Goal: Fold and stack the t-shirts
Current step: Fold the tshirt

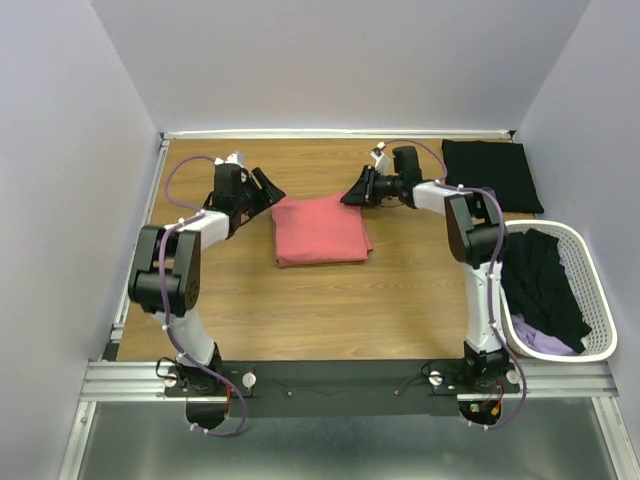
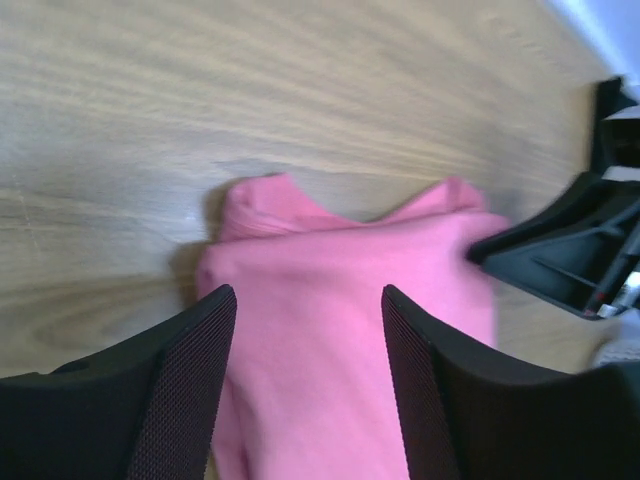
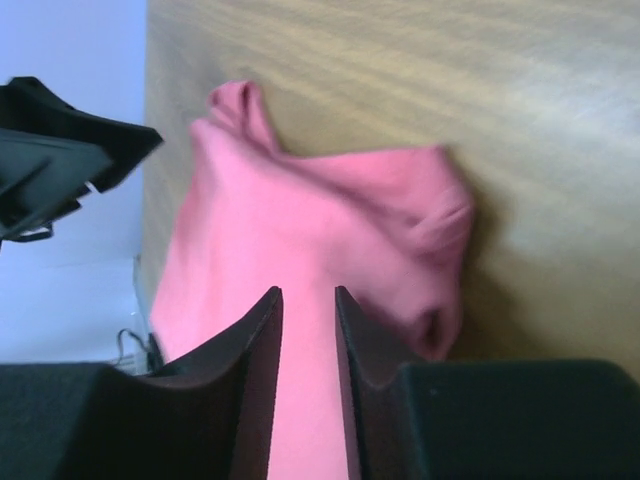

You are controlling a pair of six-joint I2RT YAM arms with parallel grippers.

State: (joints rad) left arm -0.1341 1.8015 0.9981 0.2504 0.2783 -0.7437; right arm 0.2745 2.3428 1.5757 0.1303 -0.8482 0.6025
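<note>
Folded coral-pink tee [image 1: 320, 231]; left gripper [image 2: 309, 300] spread at far-left corner; right gripper [image 3: 308, 296] nearly together at far-right corner, pinch unclear; best: work both corners evenly, avoid dragging fold.

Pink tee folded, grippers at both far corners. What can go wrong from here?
The far edge of the pink t-shirt is bunched; lifting now may undo the fold. The left gripper stands open while the right gripper is nearly closed at its corner: a one-sided pull might skew it.
</note>
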